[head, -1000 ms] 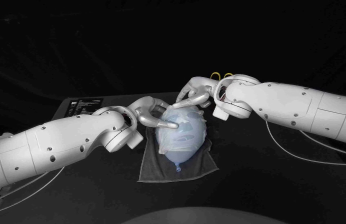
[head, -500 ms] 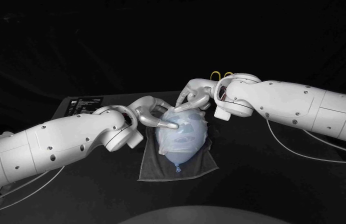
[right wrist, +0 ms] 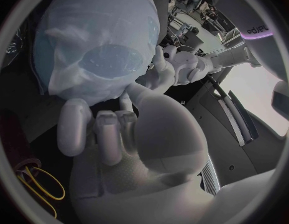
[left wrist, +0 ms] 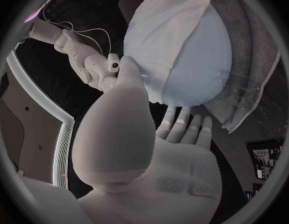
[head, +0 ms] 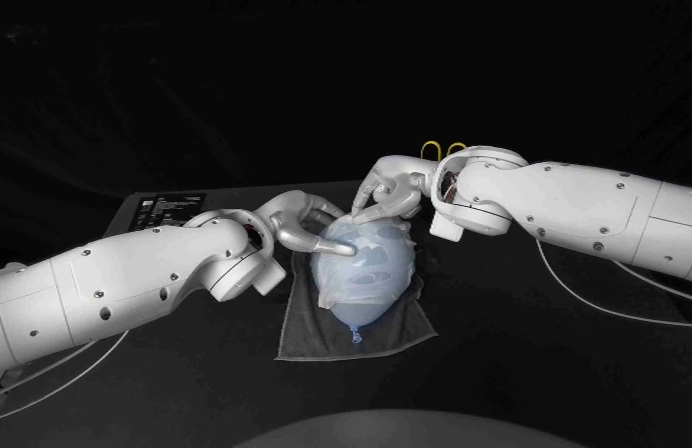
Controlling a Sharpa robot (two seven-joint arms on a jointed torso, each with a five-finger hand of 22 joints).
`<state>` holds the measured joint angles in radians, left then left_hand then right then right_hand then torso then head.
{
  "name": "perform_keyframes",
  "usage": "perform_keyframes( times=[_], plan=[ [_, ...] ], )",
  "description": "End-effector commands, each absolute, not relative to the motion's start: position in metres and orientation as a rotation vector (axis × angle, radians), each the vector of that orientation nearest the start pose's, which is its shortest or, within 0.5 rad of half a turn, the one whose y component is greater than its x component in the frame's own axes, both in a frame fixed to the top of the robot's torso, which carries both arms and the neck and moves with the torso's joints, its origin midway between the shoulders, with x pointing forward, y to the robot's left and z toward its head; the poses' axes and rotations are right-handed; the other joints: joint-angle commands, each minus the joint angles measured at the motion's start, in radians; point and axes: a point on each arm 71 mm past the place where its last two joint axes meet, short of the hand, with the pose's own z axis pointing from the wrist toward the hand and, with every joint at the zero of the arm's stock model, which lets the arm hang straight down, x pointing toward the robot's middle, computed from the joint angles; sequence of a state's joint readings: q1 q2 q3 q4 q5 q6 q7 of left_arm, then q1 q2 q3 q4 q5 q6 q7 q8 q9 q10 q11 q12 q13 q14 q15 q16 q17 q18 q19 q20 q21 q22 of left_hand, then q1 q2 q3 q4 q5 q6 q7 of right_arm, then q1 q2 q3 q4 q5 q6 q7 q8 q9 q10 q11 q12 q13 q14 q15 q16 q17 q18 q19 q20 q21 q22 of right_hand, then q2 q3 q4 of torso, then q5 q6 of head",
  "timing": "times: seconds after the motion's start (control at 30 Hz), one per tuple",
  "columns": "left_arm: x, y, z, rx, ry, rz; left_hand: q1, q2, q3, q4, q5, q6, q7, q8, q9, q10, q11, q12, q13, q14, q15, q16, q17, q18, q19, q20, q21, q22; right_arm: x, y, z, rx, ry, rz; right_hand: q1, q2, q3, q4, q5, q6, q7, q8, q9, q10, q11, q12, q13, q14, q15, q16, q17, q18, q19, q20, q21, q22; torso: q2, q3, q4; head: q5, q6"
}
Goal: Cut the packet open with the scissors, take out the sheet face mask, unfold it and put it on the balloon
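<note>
Left hand [head: 296,226]: fingers together against the balloon's [head: 353,313] left side, thumb on the mask; gripping or only pressing, cannot tell.
Right hand [head: 387,193]: curled fingertips on the mask at the balloon's far end; pinch unclear.
Balloon's long axis: far end to near knot, lying on the towel [head: 411,328].

Both arms are glossy white, built of rounded, tapering shells; the left arm [head: 130,293] and right arm [head: 584,208] are dotted with small dark screws [head: 103,316]. Each swells into a bulbous wrist and ends in a silver hand, the left hand [head: 306,230] and right hand [head: 387,194], with smooth, rounded fingers. Thin pale cables [head: 613,310] loop beneath the arms. The left palm seems finely textured.
</note>
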<state>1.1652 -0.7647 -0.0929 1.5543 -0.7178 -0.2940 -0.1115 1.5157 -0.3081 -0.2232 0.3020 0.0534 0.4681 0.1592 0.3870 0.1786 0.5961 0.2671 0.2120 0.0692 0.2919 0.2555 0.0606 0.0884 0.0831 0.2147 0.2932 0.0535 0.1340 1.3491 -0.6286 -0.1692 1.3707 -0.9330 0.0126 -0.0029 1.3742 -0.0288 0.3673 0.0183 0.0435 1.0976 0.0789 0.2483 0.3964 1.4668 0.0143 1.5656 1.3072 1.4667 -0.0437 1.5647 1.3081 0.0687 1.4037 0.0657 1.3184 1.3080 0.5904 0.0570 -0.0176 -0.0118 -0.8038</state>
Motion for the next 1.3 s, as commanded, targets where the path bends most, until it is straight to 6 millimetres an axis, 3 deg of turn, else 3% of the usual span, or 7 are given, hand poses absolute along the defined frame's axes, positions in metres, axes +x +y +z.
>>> perform_keyframes(
  times=[0.03,0.7,1.3],
  plan=[
    [0.458,0.155,-0.234,-0.536,2.022,-1.046,0.012,0.002,0.007,0.0,0.0,0.005,0.138,0.007,0.002,0.006,0.001,0.003,0.001,0.005,0.0,0.002,0.002,0.016,-0.001,-0.002,0.002,-0.001,0.508,-0.128,-0.183,-0.03,2.003,1.002,0.002,0.018,0.011,-0.004,0.005,0.007,0.0,0.009,0.008,0.104,-0.008,0.005,0.264,0.104,-0.009,0.006,0.263,0.001,-0.001,-0.007,0.004,0.019,0.0,-0.0006,0.0006,-0.001,-0.001],
    [0.457,0.152,-0.235,-0.527,2.033,-1.056,0.015,0.002,0.011,0.0,0.001,0.007,0.138,0.009,0.002,0.007,0.001,0.004,0.001,0.01,0.0,0.003,0.003,0.016,-0.002,-0.002,0.002,-0.001,0.523,-0.127,-0.175,0.143,1.835,0.951,-0.036,0.018,0.063,-0.029,0.005,0.009,-0.005,0.033,0.026,0.104,-0.013,0.005,0.264,0.104,-0.014,0.006,0.263,0.002,-0.002,-0.013,-0.001,0.019,0.0,-0.0006,0.0009,0.0,0.001],
    [0.456,0.151,-0.235,-0.525,2.036,-1.058,0.017,0.002,0.011,0.0,0.001,0.008,0.138,0.01,0.003,0.007,0.001,0.005,0.001,0.013,0.0,0.004,0.004,0.017,-0.002,-0.002,0.002,-0.001,0.532,-0.122,-0.18,0.11,1.865,0.793,-0.067,-0.002,0.108,-0.064,0.005,-0.008,-0.004,0.049,0.043,0.104,-0.013,0.005,0.264,0.104,-0.015,0.006,0.263,0.005,-0.01,-0.015,-0.016,0.009,0.0,-0.0012,0.0012,-0.002,0.0]
  ],
)
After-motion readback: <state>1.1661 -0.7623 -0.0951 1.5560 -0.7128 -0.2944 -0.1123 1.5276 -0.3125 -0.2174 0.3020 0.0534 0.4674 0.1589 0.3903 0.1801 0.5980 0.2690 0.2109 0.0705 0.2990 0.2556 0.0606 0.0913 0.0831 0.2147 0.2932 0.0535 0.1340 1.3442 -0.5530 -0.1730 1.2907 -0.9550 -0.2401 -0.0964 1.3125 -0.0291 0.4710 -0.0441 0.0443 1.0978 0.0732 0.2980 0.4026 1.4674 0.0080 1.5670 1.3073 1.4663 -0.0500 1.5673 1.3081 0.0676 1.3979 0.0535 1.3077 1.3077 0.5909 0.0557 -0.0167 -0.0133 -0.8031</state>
